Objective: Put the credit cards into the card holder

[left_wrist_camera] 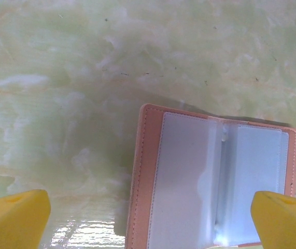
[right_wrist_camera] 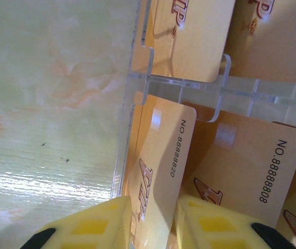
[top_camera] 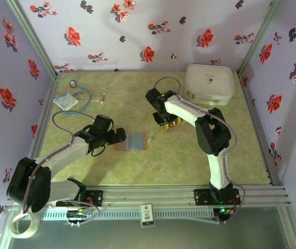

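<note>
The card holder (top_camera: 132,141) lay open and flat near the middle of the table (top_camera: 137,88), a little toward the near edge. Its reddish-brown cover faced down and its clear plastic sleeves faced up. The left end effector (top_camera: 117,136) hovered at its left side with the jaws spread as wide as they go and nothing held. In the left wrist view the two yellow fingertips stood well apart, with the open holder below them.

The credit cards (top_camera: 169,124) stood just right of the table's centre, slotted upright in a clear rack (right_wrist_camera: 189,85). The right end effector (right_wrist_camera: 153,223) was down among them, narrowed to a small gap, with a finger on each side of one golden card (right_wrist_camera: 163,155) bearing a printed number. Whether the pads were actually pressing that card could not be told.

The cards looked thin, light, stiff and glossy, so probably slippery. A pinch across the flat faces near the free top edge seemed the surest hold, followed by a straight lift so the rack's dividers did not catch. The sleeves looked soft and limp. Their mouths would likely need holding steady, and a card would have to go in edge first and square.

A white case (top_camera: 210,83) sat in the far right corner and a stethoscope (top_camera: 83,98) lay toward the far left corner, both well apart from the work.
</note>
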Motion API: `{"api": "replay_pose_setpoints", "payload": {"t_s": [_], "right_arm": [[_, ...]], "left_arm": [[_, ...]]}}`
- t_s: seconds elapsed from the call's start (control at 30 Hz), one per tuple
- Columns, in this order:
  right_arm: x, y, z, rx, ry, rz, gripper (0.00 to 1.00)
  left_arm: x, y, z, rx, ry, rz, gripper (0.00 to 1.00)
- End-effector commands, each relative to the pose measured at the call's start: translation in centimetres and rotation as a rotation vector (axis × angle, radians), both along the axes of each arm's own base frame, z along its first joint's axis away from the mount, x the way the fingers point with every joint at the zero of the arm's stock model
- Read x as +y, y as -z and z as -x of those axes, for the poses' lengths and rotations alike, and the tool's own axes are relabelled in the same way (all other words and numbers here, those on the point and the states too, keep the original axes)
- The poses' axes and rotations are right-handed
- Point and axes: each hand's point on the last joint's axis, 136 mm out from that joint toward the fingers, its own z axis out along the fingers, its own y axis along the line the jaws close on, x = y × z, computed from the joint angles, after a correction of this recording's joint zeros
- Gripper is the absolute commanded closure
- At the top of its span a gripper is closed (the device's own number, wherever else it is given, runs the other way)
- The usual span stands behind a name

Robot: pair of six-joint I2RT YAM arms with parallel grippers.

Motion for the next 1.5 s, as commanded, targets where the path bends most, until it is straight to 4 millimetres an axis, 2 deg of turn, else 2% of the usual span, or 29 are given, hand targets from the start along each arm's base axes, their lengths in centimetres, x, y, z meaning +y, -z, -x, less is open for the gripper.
{"api": "replay_pose_setpoints", "payload": {"t_s": [0.0,0.47,0.8,1.0,1.23,1.37,1.47], "right_arm": [[0.6,-1.2,-0.2,-0.018,0.002,-0.032,0.73],[0.3,-1.2,-0.5,-0.009,0.027,-0.065,0.85],[0.5,-1.6,-0.5,0.000,0.035,-0.103,1.00],[0.9,-4.1,-0.5,-0.030,0.030,-0.154,1.00],[2.2,-8.8,0.3,-0.088,0.025,-0.305,1.00],[4.2,-10.7,1.6,-0.106,0.029,-0.503,1.00],[6.9,-12.0,2.8,-0.110,0.027,-0.724,1.00]], "left_arm": [[-0.2,0.2,-0.1,-0.005,0.014,-0.011,0.00],[-0.1,0.3,0.0,0.001,0.015,-0.012,0.00],[-0.2,0.4,0.0,0.004,0.018,-0.012,0.00],[-0.3,0.3,-0.1,0.004,0.024,-0.015,0.00],[-0.1,0.2,-0.2,0.016,0.032,-0.041,0.00],[0.3,0.0,-0.5,0.021,0.034,-0.076,0.00],[0.6,0.0,-0.5,0.029,0.030,-0.094,0.00]]}}
